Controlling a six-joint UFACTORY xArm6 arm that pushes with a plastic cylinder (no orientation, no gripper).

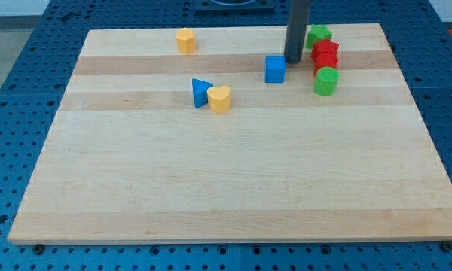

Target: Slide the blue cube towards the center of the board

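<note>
Tip: my tip (pixel 293 62) just right of the blue cube (pixel 275 68), apparently touching.
Claw: none fitted; nothing grasped.
Surface: pale wooden board (pixel 226 188).
Neighbours: red blocks (pixel 325 56), green cylinder (pixel 326 81) to the view's right.

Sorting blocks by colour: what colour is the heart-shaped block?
Yellow: the heart-shaped block, clearest in the camera view.

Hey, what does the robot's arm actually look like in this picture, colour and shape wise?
Only the end of it shows: a straight, dark grey cylindrical rod, smooth and plain, with no visible cables, markings or sleeve. It enters from the view's top edge and ends in my tip. The rest of the arm is out of frame.
</note>
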